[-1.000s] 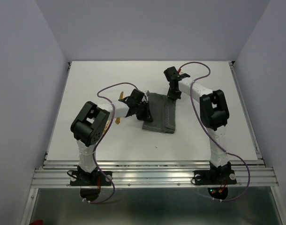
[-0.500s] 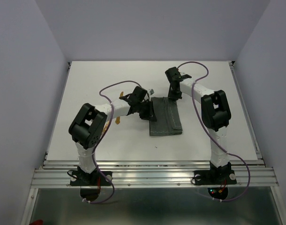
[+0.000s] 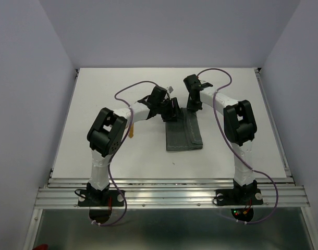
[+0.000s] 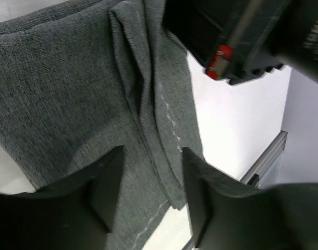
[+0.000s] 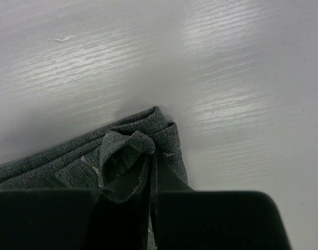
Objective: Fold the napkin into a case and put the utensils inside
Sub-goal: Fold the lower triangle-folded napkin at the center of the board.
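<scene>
We see the left gripper (image 4: 151, 156) spread wide over the napkin (image 3: 184, 134) while the right gripper (image 5: 150, 172) pinches one corner; any tug there could undo the fold.

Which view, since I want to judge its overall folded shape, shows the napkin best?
Top external: nearly the whole napkin lies in frame as a folded strip, so its outline is clear. Left wrist gives its layers and pale stitching close up, but cropped at the edges. Right wrist shows only one bunched corner.
</scene>
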You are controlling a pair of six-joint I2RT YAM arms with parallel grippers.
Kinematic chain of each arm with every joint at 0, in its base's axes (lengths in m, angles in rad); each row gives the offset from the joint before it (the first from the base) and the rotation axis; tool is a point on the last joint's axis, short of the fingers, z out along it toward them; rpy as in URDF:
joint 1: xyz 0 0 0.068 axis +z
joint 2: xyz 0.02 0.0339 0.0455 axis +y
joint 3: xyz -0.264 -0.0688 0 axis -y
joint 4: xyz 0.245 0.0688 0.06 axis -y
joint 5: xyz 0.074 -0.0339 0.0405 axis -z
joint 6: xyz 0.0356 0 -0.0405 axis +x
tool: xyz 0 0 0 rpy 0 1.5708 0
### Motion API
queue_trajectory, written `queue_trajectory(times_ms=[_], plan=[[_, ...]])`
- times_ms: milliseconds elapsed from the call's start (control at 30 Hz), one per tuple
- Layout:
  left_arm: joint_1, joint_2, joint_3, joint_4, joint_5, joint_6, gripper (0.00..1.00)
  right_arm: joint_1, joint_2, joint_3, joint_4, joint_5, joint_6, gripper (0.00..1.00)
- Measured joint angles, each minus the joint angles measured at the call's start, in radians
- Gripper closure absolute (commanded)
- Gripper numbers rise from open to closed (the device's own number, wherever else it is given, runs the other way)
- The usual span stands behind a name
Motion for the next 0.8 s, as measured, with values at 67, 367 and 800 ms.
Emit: queue_trajectory(times_ms=[67,367,800], plan=[[-0.001,0.033,0.003,0.016,0.0,-0.014,0.5,0.001,0.0,0.001,-0.001,-0.002,0.002,0.98],[-0.009,0.107,0.037,0.08,0.0,-0.048,0.45,0.007,0.0,0.003,0.0,-0.013,0.003,0.98],[-0.027,0.18,0.084,0.128,-0.011,-0.063,0.53,0.018,0.007,0.015,-0.002,-0.017,0.004,0.98]])
